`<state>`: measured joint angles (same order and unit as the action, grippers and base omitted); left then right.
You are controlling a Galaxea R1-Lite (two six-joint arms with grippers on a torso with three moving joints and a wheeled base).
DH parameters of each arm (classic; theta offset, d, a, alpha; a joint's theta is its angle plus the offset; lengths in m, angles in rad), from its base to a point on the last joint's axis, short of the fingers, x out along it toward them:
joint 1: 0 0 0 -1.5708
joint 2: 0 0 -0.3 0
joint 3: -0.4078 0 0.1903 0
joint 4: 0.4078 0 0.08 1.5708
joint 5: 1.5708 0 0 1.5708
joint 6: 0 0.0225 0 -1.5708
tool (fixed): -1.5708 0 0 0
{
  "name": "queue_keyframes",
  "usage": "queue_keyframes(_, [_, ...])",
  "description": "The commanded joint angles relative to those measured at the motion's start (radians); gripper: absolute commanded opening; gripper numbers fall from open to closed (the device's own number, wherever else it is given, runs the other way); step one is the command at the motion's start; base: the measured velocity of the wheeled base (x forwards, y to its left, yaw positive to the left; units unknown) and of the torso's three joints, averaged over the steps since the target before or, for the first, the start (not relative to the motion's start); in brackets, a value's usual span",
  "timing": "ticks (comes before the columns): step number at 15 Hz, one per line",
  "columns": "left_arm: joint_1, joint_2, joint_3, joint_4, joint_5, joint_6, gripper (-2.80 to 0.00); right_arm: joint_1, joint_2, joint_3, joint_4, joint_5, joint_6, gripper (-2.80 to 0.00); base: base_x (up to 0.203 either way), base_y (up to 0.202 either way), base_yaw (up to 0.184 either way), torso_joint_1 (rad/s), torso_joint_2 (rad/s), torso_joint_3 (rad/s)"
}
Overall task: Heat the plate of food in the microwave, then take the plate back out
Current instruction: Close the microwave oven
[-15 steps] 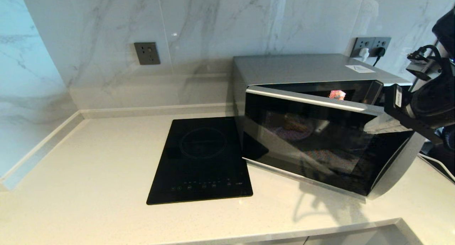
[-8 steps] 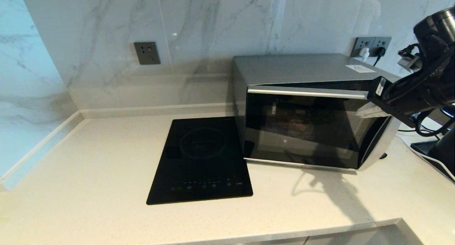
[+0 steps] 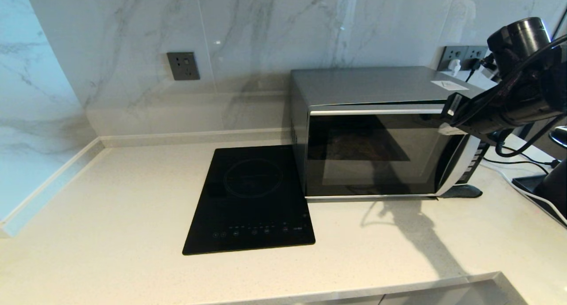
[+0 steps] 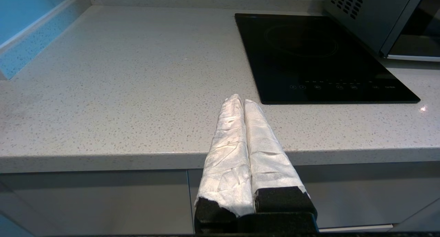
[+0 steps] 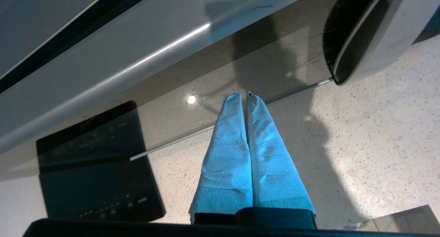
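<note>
Marble kitchen table, microwave door nearly shut.
Our right gripper, fingers pressed together, pushes it; next, start heating.

Right gripper: two cloth-wrapped fingers, bluish in this light, pressed together side by side, rising from lower centre to mid-frame; nothing between them. Large silver-grey microwave: dark glass door across upper frame, bright silver band along it, reflections on glass. Curved silver door handle: upper right. Flat black glass cooktop: lower left, row of small touch markings near its edge. Pale speckled stone countertop: right and lower frame, arm shadow across it.
</note>
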<state>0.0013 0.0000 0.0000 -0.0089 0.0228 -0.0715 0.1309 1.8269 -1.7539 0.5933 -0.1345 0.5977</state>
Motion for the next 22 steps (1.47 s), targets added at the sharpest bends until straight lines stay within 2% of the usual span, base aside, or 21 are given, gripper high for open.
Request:
queue_keyframes(1, [0.0, 0.002, 0.0, 0.0, 0.0, -0.001, -2.8, 0.001, 0.022, 0.004, -0.034, -0.01, 0.001, -2.8, 0.0, 0.0, 0.0, 0.0, 0.0, 0.0])
queue_keyframes(3, [0.0, 0.002, 0.0, 0.0, 0.0, -0.001, -2.8, 0.0, 0.032, 0.009, -0.081, -0.022, 0.001, -2.8, 0.0, 0.0, 0.0, 0.0, 0.0, 0.0])
queue_keyframes(5, [0.0, 0.002, 0.0, 0.0, 0.0, -0.001, -2.8, 0.001, 0.048, 0.009, -0.121, -0.067, 0.001, -2.8, 0.0, 0.0, 0.0, 0.0, 0.0, 0.0])
queue_keyframes(12, [0.0, 0.002, 0.0, 0.0, 0.0, -0.001, -2.8, 0.001, 0.063, 0.027, -0.291, -0.071, -0.013, -2.8, 0.0, 0.0, 0.0, 0.0, 0.0, 0.0])
queue_keyframes(18, [0.0, 0.002, 0.0, 0.0, 0.0, -0.001, -2.8, -0.009, 0.02, 0.059, -0.299, -0.091, -0.006, -2.8, 0.0, 0.0, 0.0, 0.0, 0.0, 0.0])
queue_keyframes(20, [0.0, 0.002, 0.0, 0.0, 0.0, 0.0, -2.8, -0.033, -0.042, 0.094, -0.299, -0.093, -0.003, -2.8, 0.0, 0.0, 0.0, 0.0, 0.0, 0.0])
queue_keyframes(22, [0.0, 0.002, 0.0, 0.0, 0.0, -0.001, -2.8, -0.09, -0.1, 0.139, -0.298, -0.085, -0.002, -2.8, 0.0, 0.0, 0.0, 0.0, 0.0, 0.0])
